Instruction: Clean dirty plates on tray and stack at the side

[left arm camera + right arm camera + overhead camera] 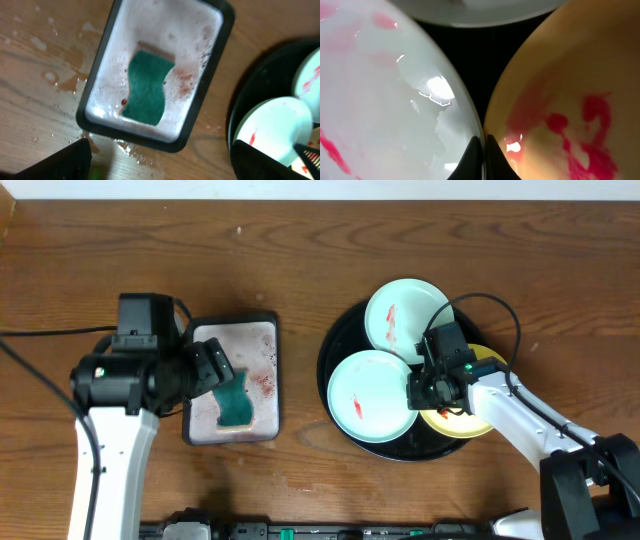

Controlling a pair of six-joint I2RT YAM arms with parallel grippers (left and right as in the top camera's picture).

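Observation:
The round black tray (pixel 337 340) holds three dirty plates. One pale plate (pixel 405 312) lies at the back and a second pale plate (pixel 365 395) at the front left, both with red smears. The yellow plate (pixel 455 426) is partly hidden under my right arm. My right gripper (pixel 425 388) is shut on the right rim of the front pale plate (pixel 380 100), its tips (pixel 482 147) pinching the edge beside the sauce-smeared yellow plate (pixel 570 100). My left gripper (pixel 215 370) hangs open over the small black tray, with nothing between its fingers (pixel 65 160).
The small rectangular black tray (pixel 245 340) sits left of centre with a green sponge (pixel 235 402) in reddish foamy water. Water drops and a small puddle (pixel 145 152) lie on the wooden table beside it. A black cable (pixel 40 338) runs along the left.

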